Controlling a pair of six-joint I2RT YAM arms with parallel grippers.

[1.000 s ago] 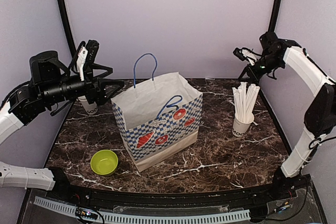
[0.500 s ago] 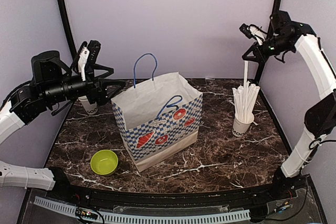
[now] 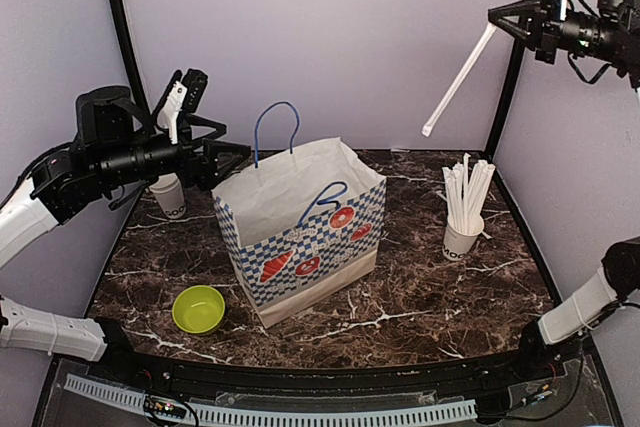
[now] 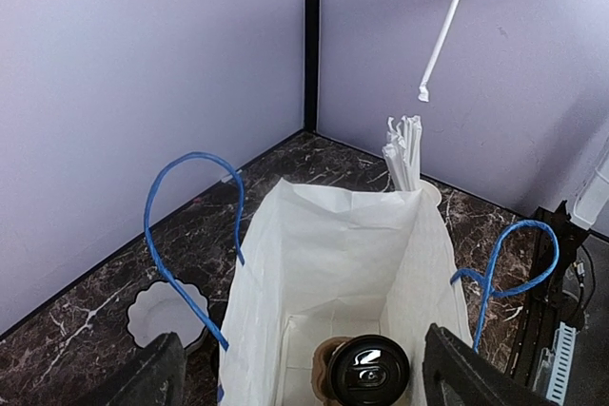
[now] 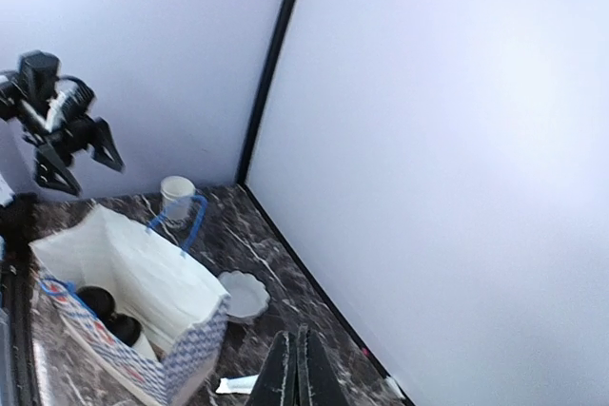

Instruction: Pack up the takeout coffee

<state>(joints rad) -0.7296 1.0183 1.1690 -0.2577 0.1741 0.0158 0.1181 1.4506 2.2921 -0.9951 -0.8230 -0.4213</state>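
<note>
Top external: right arm (image 3: 578, 309) high at 1 o'clock, right tool (image 3: 507, 21) pinching a straw (image 3: 460, 82); left arm (image 3: 110, 162) level at 9 o'clock, left tool (image 3: 232, 142) spread wide.

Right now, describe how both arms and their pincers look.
Both arms are built of smooth white tubular links with black joint housings. The left arm has a black forearm with a white bracket at the wrist, and the left pincer has black triangular fingers. The right arm matches, and thin black cables loop near the right pincer.
</note>
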